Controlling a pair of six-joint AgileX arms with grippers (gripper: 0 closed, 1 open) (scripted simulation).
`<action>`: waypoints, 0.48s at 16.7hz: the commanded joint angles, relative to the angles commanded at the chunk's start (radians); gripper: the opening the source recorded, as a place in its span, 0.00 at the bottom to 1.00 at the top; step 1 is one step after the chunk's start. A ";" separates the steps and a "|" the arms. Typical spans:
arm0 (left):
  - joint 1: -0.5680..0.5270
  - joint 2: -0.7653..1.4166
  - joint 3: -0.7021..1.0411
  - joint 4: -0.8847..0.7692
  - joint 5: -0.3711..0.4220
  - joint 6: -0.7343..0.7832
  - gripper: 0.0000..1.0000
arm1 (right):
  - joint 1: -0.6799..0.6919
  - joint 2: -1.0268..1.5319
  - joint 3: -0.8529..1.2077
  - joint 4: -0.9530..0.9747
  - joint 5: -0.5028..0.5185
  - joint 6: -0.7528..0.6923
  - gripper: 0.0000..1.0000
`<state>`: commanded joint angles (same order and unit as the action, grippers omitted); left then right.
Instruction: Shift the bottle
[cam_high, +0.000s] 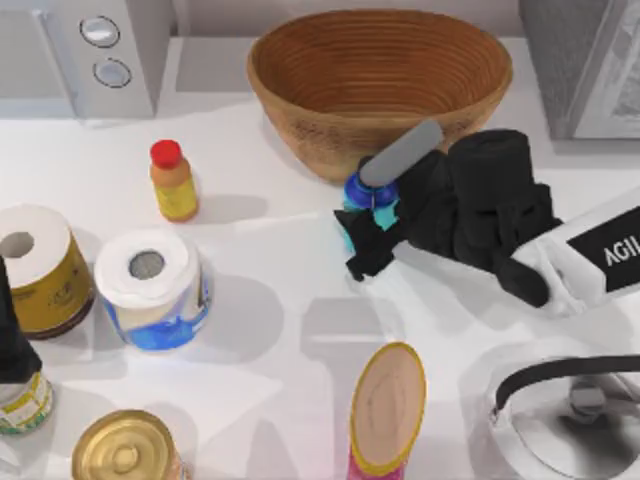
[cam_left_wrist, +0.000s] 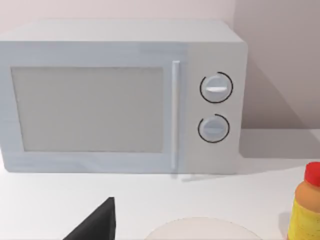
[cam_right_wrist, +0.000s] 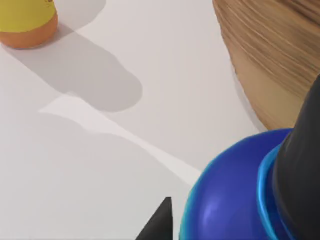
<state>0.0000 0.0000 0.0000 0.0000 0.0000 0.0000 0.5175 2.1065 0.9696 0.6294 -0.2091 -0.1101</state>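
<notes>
Right arm: reached in from the table's right, wrist bent down.
Right gripper (cam_high: 366, 232): fingers clamped on the small cyan-turquoise bottle with blue shoulder (cam_high: 358, 196).
Bottle position: found beside the ribbed wooden bowl (cam_high: 380, 80).

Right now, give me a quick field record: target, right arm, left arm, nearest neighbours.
target: bottle, cyan with blue shoulder, in front of the wicker bowl
right gripper: at the bottle, fingers around its body; a firm grip cannot be confirmed
left arm: parked, its wrist view faces the microwave
neighbours: red-capped yellow bottle to the top view's left, apart from the target
table: white
</notes>
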 joint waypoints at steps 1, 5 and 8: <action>0.000 0.000 0.000 0.000 0.000 0.000 1.00 | 0.000 0.000 0.000 0.000 0.000 0.000 0.32; 0.000 0.000 0.000 0.000 0.000 0.000 1.00 | 0.000 0.000 0.000 0.000 0.000 0.000 0.02; 0.000 0.000 0.000 0.000 0.000 0.000 1.00 | 0.000 0.000 0.000 0.000 0.000 0.000 0.00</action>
<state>0.0000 0.0000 0.0000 0.0000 0.0000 0.0000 0.5175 2.1065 0.9696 0.6294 -0.2091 -0.1101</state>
